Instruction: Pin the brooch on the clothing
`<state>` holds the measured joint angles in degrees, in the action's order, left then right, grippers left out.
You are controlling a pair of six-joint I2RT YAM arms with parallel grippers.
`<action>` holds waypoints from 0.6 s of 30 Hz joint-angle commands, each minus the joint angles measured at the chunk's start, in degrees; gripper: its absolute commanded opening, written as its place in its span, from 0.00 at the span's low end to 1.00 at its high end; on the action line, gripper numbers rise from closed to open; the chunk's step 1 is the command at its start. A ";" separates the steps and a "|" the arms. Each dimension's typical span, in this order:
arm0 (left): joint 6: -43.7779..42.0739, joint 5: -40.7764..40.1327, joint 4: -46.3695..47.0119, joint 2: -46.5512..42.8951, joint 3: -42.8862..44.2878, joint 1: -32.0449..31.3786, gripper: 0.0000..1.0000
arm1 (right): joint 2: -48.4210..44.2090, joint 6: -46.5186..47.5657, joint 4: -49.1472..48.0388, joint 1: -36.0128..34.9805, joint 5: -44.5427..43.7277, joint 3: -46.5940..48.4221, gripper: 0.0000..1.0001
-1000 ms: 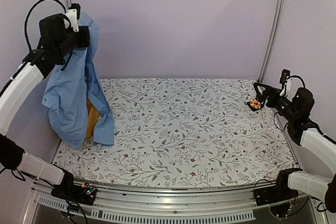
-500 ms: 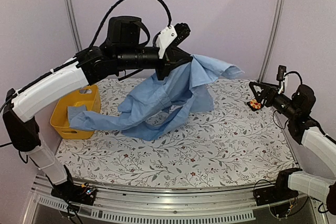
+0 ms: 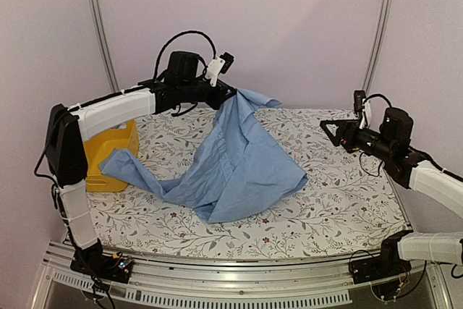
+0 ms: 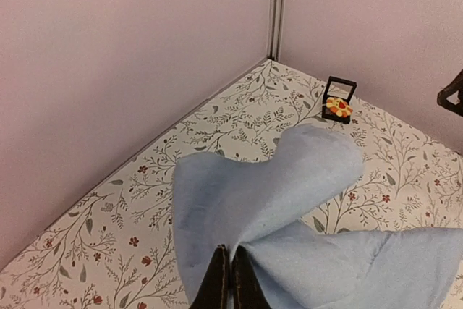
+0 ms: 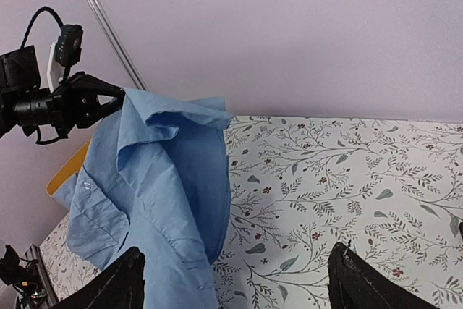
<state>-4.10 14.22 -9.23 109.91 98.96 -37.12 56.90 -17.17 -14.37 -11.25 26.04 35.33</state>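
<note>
We see the brooch point(image 4: 338, 106) unpinned, resting in its black frame point(image 4: 341, 81) at the desk's point(image 3: 347, 200) far corner. The shirt point(image 3: 246, 168) drapes nearby, its upper edge pinched by the left pincer point(image 3: 231, 95). The right pincer point(image 3: 329, 132) hovers spread and empty. Pinning remains undone.

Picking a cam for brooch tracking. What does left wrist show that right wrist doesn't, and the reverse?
Left wrist only: the brooch, sitting in a small black frame on the table near the far corner.
Right wrist only: a sliver of the yellow basket behind the cloth, plus the left arm and its wrist camera.
Both: the blue shirt, the left fingers shut on it, and the floral table.
</note>
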 commanded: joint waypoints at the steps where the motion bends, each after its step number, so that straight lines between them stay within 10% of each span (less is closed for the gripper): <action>1: 6.51 -0.69 8.27 -2.34 -4.55 -0.41 0.00 | 8.29 2.29 6.06 -13.68 -14.67 0.67 0.88; 18: 9.34 -1.02 17.22 -8.43 -18.52 -0.14 0.00 | 47.62 -16.15 -9.80 -25.18 -3.28 9.51 0.83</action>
<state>4.62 13.89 5.13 105.45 81.43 -37.12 101.58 -28.99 -20.84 -35.68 19.11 43.38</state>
